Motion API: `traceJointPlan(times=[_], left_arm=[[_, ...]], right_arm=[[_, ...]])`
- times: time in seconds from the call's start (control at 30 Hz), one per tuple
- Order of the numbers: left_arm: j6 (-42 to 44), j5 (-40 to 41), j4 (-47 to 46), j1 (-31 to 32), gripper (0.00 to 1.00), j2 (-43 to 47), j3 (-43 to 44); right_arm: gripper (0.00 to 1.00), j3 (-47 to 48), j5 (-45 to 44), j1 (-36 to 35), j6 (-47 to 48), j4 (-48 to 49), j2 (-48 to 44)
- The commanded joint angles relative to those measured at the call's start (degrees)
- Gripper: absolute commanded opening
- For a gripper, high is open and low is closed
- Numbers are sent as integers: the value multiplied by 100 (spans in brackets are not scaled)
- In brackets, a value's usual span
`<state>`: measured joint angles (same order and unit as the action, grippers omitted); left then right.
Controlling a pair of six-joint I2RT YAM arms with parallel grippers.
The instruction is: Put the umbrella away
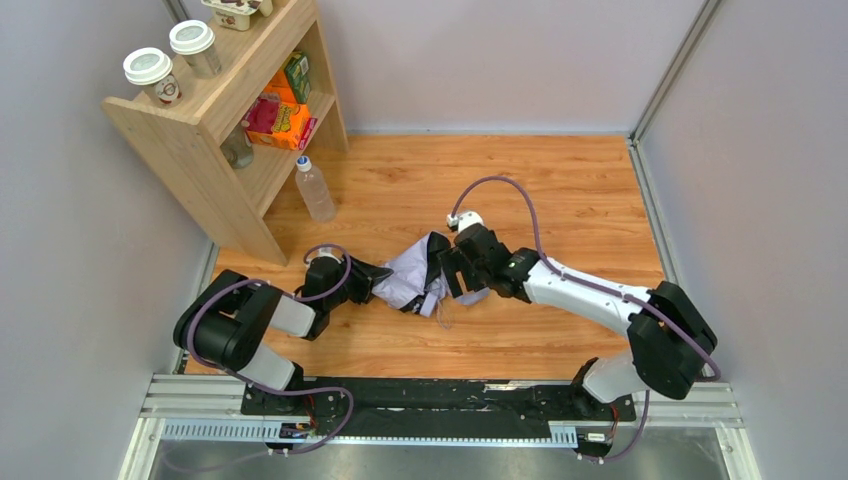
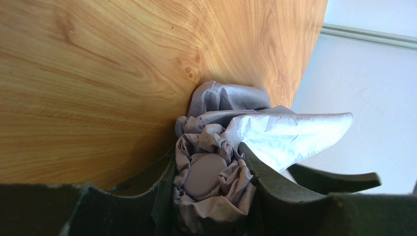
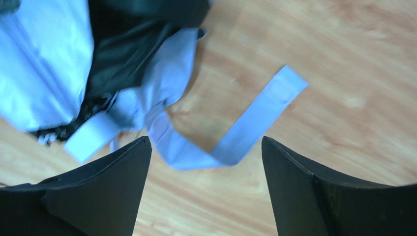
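The umbrella (image 1: 412,276) lies crumpled on the wooden floor between my two arms, pale lavender fabric with dark folds. My left gripper (image 1: 383,279) is shut on its left end. In the left wrist view the bunched fabric and a round lavender cap (image 2: 204,174) sit squeezed between the dark fingers (image 2: 275,182). My right gripper (image 1: 456,272) hovers at the umbrella's right side, open and holding nothing. In the right wrist view the umbrella's flat closing strap (image 3: 246,128) lies looped on the floor just ahead of the open gripper (image 3: 205,142), with the canopy (image 3: 39,73) at upper left.
A wooden shelf (image 1: 210,120) stands at the back left with two lidded cups (image 1: 150,70) on top and snack boxes (image 1: 280,120) inside. A clear plastic bottle (image 1: 315,190) stands on the floor beside it. Grey walls enclose the floor on the left, back and right.
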<state>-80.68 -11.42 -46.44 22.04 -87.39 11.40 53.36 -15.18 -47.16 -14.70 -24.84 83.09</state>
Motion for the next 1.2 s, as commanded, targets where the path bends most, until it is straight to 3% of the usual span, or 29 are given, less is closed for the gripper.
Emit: traceJointPlan(times=[0.0,0.07,0.17,0.27,0.33,0.4,0.57,0.63,0.7,0.8,1.0,1.17], left_arm=[[448,131,917,19,0,20,-191],[440,122,1030,28,0,99,-182],[440,105,1110,19,0,205,-147],[422,35,1163,28,0,293,-129],[378,-71,1189,19,0,319,-146],[273,-176,1024,28,0,355,-217],[158,-430,365,19,0,451,-462],[-16,-527,-608,19,0,416,-620],[-96,-694,-962,19,0,442,-656],[-132,-844,-1306,19,0,548,-648],[9,-660,-596,19,0,1128,-560],[193,-616,-33,19,0,1409,-481]], right_arm=[[85,-546,771,-206,-138,488,-249],[84,-625,588,-354,-278,480,-223],[87,-652,-281,-636,-735,349,109],[81,-494,-1458,-777,-1297,137,646],[68,-572,-1987,-769,-1561,382,892],[48,-599,-2444,-760,-1633,707,1050],[2,-967,-3402,-751,-923,2190,1095],[0,-1056,-3544,-620,-291,3043,1122],[0,-1065,-3257,-410,254,3895,1148],[0,-584,-2457,-23,494,4215,1323],[0,665,-927,233,108,4276,1947],[0,842,-593,259,-42,5286,2141]])
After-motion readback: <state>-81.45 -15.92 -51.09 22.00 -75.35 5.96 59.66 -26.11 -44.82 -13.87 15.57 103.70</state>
